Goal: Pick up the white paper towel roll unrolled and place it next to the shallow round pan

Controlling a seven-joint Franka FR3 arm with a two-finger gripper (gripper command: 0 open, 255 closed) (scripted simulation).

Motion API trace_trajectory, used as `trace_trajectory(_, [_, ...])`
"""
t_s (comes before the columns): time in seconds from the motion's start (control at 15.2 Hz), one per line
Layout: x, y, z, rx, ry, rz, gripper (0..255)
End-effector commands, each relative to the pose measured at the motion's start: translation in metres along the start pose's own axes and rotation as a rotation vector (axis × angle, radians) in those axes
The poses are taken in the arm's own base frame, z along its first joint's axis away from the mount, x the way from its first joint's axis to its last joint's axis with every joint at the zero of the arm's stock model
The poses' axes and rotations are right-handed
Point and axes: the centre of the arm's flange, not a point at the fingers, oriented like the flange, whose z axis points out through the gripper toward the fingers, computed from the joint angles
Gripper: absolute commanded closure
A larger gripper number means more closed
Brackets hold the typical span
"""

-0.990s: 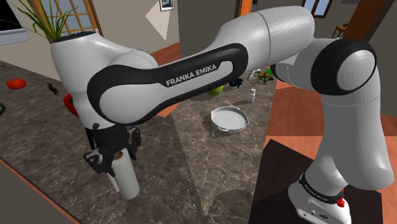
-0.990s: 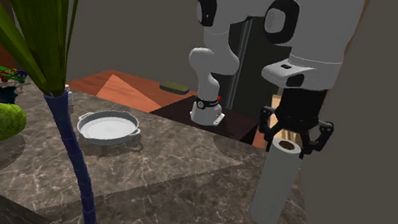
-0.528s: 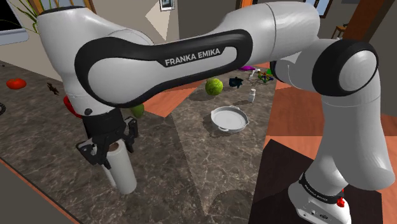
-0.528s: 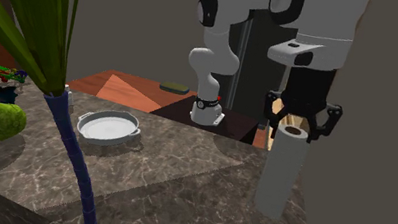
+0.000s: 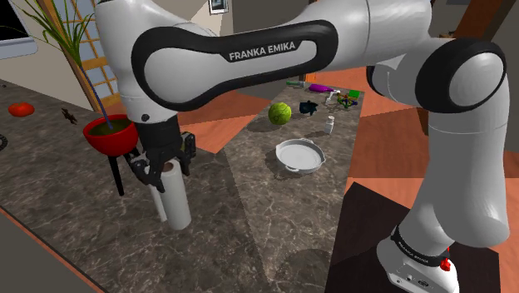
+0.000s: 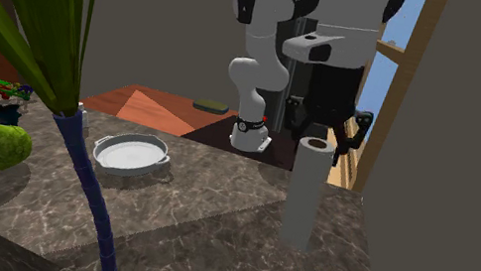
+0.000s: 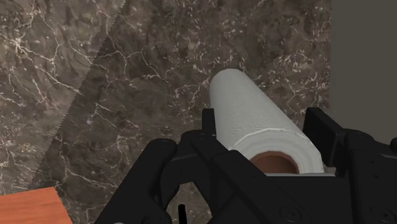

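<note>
White rounded arm (image 5: pixel 391 33) with black joint panels (image 5: pixel 191 79) (one lettered FRANKA EMIKA) and all-black jaws.

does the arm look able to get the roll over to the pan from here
Probably yes: the jaws clasp the paper towel roll, and only bare counter lies between it and the pan; the green fruit sits beyond the pan.

The worktop (image 5: pixel 249 196) is showing dark, white-veined stone, smooth and faintly polished. The paper towel roll (image 7: pixel 254 118) is looking matt, finely embossed paper, its core cardboard-brown. The pan (image 5: pixel 299 156) is appearing smooth pale grey, the hand (image 5: pixel 164 165) matt black.
</note>
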Motion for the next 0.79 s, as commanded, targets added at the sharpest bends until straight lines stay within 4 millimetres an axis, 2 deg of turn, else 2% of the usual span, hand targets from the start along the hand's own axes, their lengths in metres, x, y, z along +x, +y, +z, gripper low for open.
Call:
trace_trajectory(0.0, [0.007, 0.025, -0.003, 0.0, 0.0, -0.001, 255])
trace_trajectory(0.73, [0.05, 0.164, -0.012, 0.0, 0.0, -0.001, 255])
